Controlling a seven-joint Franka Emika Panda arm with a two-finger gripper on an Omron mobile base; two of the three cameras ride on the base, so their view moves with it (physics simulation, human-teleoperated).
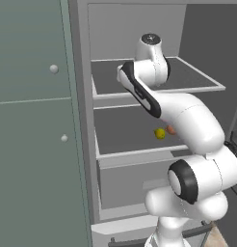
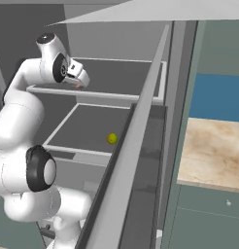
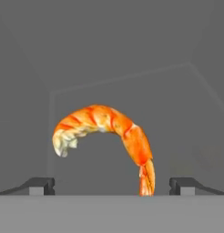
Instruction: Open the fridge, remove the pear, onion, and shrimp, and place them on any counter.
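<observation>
On the upper shelf of the open fridge (image 1: 139,159), the claw (image 3: 111,186) has its tips spread wide apart, the curved orange shrimp (image 3: 107,136) lying ungripped between them at twelve o'clock. One shelf down sits the pear (image 1: 160,133), with the onion (image 1: 171,129) touching it at two o'clock.

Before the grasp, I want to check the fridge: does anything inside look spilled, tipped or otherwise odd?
Nothing stands out. The fridge is open, the pear and onion sit on the middle shelf, and the shrimp lies whole on its shelf between the open gripper's fingertips.
</observation>
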